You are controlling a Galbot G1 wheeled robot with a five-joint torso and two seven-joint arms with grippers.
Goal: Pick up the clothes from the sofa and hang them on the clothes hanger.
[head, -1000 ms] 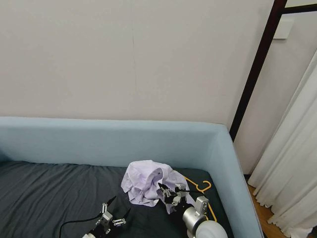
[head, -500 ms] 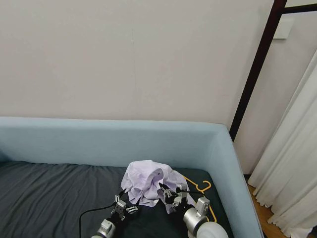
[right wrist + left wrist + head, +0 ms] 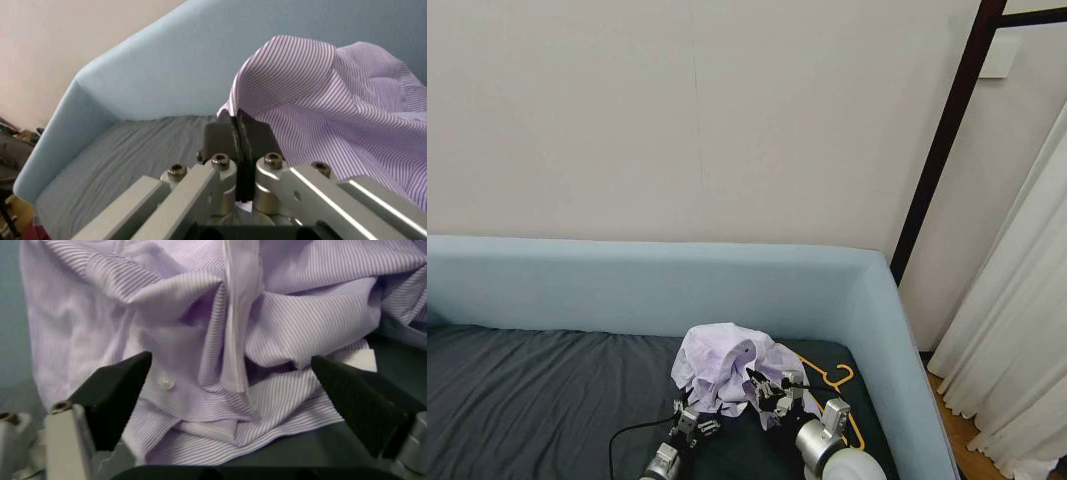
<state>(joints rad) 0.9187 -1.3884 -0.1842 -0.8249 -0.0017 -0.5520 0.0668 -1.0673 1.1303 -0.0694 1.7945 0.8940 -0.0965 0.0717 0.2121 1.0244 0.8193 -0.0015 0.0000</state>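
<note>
Shirt [image 3: 725, 362] lies crumpled in the sofa's [image 3: 727, 285] right rear corner. The left pincer [image 3: 693, 419], spread wide, has slid up to it; the right pincer [image 3: 772, 388] pinches its edge, so a lift looks close.

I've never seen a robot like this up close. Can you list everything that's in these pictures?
shirt: one, lilac with fine stripes, crumpled on the sofa seat near its right end
hanger: one, orange, lying on the seat just right of the shirt
sofa: one, light blue, along the wall
seat cover: one, dark grey, on the sofa
wall: cream, behind the sofa
pole: one, dark, slanting, right of the sofa
curtain: white, far right
floor: wooden, beside the sofa
left gripper: black, jaws open, at the shirt's near edge
right gripper: black and silver, jaws shut on a shirt fold
</note>
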